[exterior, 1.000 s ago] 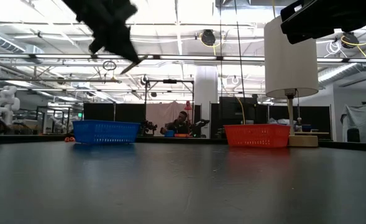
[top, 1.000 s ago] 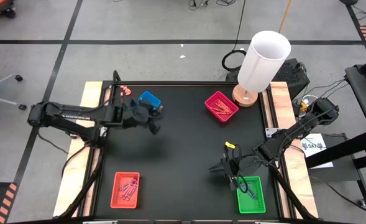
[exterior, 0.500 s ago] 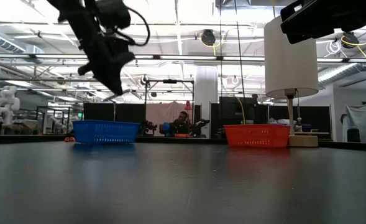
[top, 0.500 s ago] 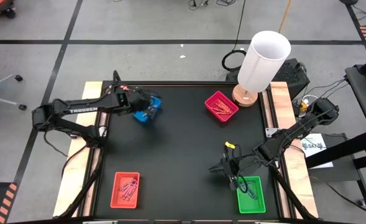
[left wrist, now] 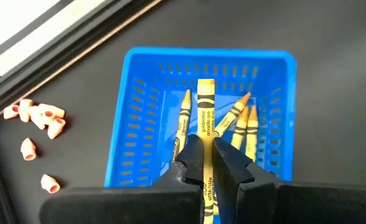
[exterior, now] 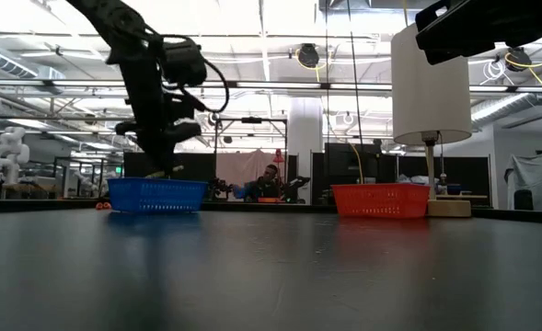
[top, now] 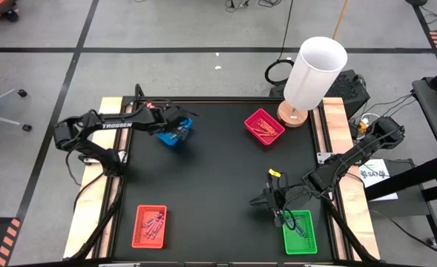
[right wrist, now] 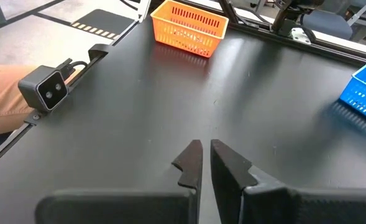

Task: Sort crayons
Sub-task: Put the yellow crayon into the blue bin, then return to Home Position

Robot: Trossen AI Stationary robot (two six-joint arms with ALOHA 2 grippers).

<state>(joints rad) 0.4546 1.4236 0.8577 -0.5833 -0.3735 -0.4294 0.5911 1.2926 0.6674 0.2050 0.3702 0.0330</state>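
Since a second ago, when it hung higher up beside the blue tray at eleven o'clock, the left gripper [left wrist: 206, 163] has come down over the tray. Its fingers [left wrist: 189, 158] are nearly shut, pinching a yellow crayon [left wrist: 205, 121] held roughly level over the tray, just above the other yellow crayons [left wrist: 242, 121] lying there. I judge the drop is all that remains for this crayon. Small pink bits [left wrist: 35, 115] lie on the table beside the tray. Further round, the magenta tray [top: 264, 125] at one o'clock holds its own sticks. At five o'clock the right gripper [right wrist: 201, 162] has not moved, waiting beside the green tray [top: 300, 231], fingers almost touching and holding nothing.
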